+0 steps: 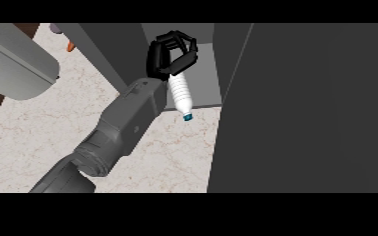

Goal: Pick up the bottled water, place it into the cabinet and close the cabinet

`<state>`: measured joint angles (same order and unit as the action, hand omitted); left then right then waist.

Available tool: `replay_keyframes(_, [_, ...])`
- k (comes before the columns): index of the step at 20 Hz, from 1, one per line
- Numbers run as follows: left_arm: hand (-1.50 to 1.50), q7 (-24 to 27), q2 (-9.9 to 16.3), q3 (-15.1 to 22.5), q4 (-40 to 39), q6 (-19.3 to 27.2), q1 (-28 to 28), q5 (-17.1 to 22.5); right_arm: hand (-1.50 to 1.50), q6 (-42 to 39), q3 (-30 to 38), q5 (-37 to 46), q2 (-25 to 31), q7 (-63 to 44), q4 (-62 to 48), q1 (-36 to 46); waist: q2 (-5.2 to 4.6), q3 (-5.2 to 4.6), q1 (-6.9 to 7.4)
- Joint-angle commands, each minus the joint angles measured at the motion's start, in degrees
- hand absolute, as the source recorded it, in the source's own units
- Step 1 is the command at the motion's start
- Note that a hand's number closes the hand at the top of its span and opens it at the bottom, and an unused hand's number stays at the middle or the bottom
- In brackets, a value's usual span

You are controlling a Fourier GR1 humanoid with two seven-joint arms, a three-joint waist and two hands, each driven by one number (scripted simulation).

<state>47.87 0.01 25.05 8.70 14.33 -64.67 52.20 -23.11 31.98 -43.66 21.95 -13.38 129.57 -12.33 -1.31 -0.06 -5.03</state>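
A clear water bottle (178, 93) with a blue cap (187, 116) hangs slanted, cap pointing down toward me, at the mouth of the open dark grey cabinet (203, 55). My left hand (168, 55) is shut on the bottle's upper end, with its fingers curled round it inside the cabinet opening. The grey forearm (125, 120) reaches in from the lower left. The cap end sticks out just past the cabinet's front edge, over the counter. The cabinet door (295, 110) stands open as a wide dark panel on the right. My right hand does not show.
The marble counter (44, 125) spreads at the left and below the cabinet. A large grey rounded appliance (26, 70) sits at the far left. A small orange object (71, 46) lies behind it near the cabinet's left wall.
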Motion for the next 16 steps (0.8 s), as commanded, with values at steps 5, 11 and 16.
replay_keyframes(5, [1.5, -0.6, 0.0, 1.7, 9.0, -4.9, 8.9, 1.6, -1.5, -1.7, 1.3, 0.9, -0.6, -1.4, 1.4, -1.5, 0.88, 0.04, 2.56])
replay_keyframes(11, [1.5, -0.6, 0.0, 5.2, 18.8, -6.6, 18.9, 0.2, 1.5, -3.6, 4.0, -4.9, 0.6, -5.0, 5.5, -5.0, 1.67, 0.06, 4.46])
replay_keyframes(16, [1.5, 1.4, 0.2, 7.1, 23.5, -11.1, 26.4, -2.2, 1.5, -4.4, -1.3, -4.2, 0.0, -7.1, 8.3, -4.5, 1.54, 0.04, 4.94])
